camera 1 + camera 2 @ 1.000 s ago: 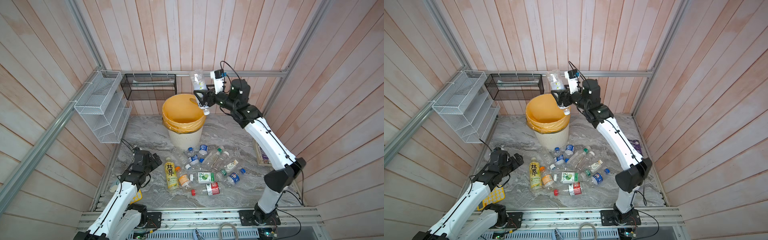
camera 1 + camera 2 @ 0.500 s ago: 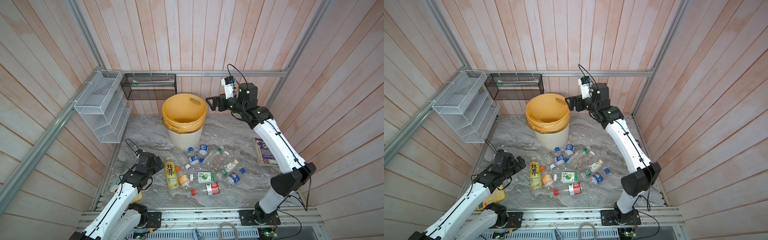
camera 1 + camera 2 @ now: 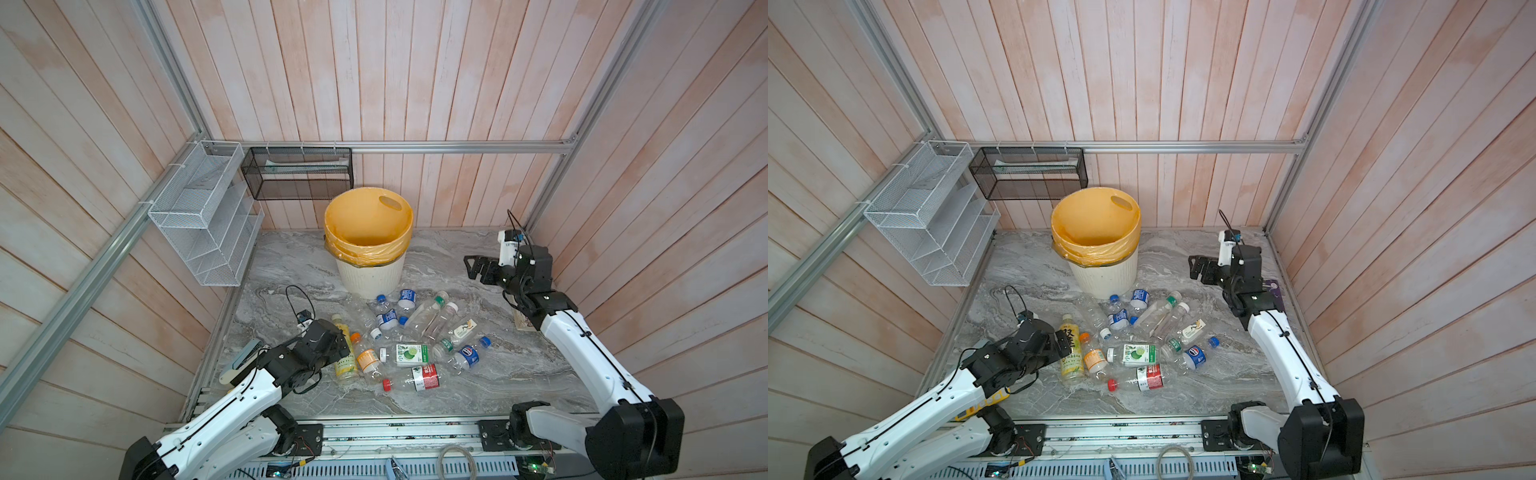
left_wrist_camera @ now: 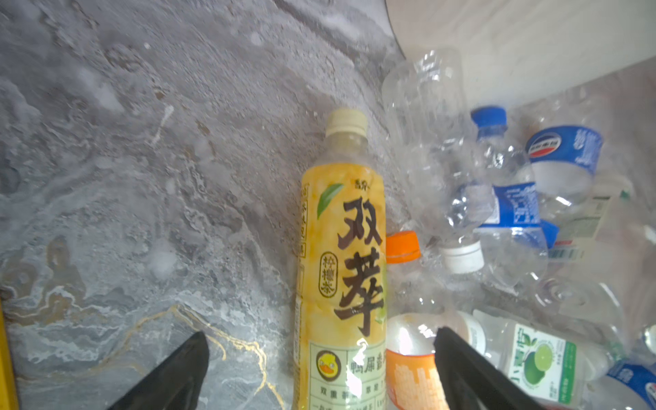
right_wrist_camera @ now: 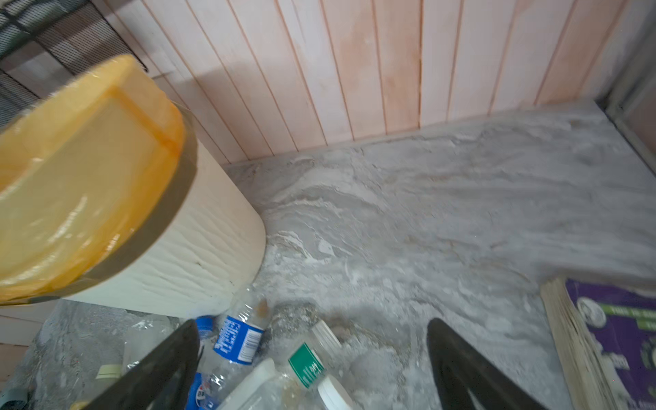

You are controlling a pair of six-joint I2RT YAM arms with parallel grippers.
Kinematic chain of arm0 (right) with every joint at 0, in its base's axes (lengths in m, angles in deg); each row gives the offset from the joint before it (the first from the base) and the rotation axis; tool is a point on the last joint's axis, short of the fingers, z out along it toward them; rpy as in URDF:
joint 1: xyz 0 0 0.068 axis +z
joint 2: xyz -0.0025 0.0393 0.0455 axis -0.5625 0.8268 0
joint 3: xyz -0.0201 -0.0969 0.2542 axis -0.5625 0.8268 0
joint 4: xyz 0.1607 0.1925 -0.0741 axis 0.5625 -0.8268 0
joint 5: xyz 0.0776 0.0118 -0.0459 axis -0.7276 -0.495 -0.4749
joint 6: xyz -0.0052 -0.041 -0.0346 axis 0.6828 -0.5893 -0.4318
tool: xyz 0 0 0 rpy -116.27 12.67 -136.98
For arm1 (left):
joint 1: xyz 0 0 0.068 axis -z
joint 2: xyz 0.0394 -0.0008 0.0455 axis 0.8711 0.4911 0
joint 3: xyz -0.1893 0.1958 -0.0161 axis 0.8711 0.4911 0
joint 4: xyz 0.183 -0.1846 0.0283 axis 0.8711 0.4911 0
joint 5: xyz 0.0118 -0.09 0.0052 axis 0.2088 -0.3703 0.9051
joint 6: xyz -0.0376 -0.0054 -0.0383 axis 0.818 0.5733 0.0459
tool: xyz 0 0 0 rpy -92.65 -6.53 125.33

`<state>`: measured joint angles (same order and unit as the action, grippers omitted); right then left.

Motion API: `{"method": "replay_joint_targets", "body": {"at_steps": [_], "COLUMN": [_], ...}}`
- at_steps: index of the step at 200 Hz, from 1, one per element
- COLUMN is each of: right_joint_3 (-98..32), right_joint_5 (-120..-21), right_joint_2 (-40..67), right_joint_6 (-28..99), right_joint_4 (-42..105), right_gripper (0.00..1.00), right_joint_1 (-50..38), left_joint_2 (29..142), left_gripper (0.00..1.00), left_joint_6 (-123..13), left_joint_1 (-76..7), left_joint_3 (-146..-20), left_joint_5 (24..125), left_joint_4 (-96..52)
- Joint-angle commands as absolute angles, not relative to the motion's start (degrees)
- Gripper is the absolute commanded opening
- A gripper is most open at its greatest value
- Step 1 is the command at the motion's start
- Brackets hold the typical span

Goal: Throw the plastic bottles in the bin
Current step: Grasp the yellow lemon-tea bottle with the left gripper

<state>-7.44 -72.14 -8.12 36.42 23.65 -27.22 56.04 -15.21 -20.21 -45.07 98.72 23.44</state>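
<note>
1. The plastic bottles (image 3: 409, 354) are lying in a loose heap on the grey marbled surface (image 3: 498, 374), just in front of the bin (image 3: 370, 276), with several touching or overlapping one another.
2. The bin is standing upright near the back wall (image 3: 415, 104), with its yellow-orange bag (image 3: 365, 249) folding over the rim.
3. The left end effector (image 4: 319, 337) is hanging wide open at the left edge of the heap, gripping nothing. In the left wrist view its two dark fingers (image 4: 170, 376) are flanking a yellow tea bottle (image 4: 340, 248) with a cream cap; I cannot tell whether they are touching it.
4. An orange-capped bottle (image 4: 403, 246) is lying just beside the tea bottle, on the heap's side.
5. The right end effector (image 3: 473, 268) is hovering to the right of the bin above bare surface, with its jaws spread wide and holding nothing, apart from the heap.
6. A purple book (image 5: 621, 337) is lying on the surface at the right edge, near the right end effector.
</note>
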Motion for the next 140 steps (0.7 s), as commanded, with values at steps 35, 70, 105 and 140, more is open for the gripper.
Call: {"method": "replay_joint_targets", "body": {"at_steps": [35,70,105,140], "right_joint_3": [-0.17,-0.34,0.27,1.18], "right_joint_5": [-72.97,-73.0,-72.18,-71.17], "right_joint_2": [-15.28,-15.4,-15.52,-16.53], "right_joint_6": [40.46,40.47,41.29,41.26], "right_joint_4": [27.04,26.71,26.66,26.59], "right_gripper": [0.99,0.99,0.99,0.99], "right_joint_1": [-31.01,-31.16,-31.24,-31.36], "left_joint_2": [62.72,65.95,70.57,71.2], "left_gripper": [0.95,0.96,0.96,0.94], "left_joint_6": [-14.84,-17.18,-18.18,-17.54], "left_joint_1": [-18.84,-18.93,-19.02,-20.34], "left_joint_3": [-44.67,-44.6,-45.41,-44.13], "left_joint_5": [99.05,99.11,98.6,99.54], "left_joint_4": [19.87,18.29,18.32,17.58]}}
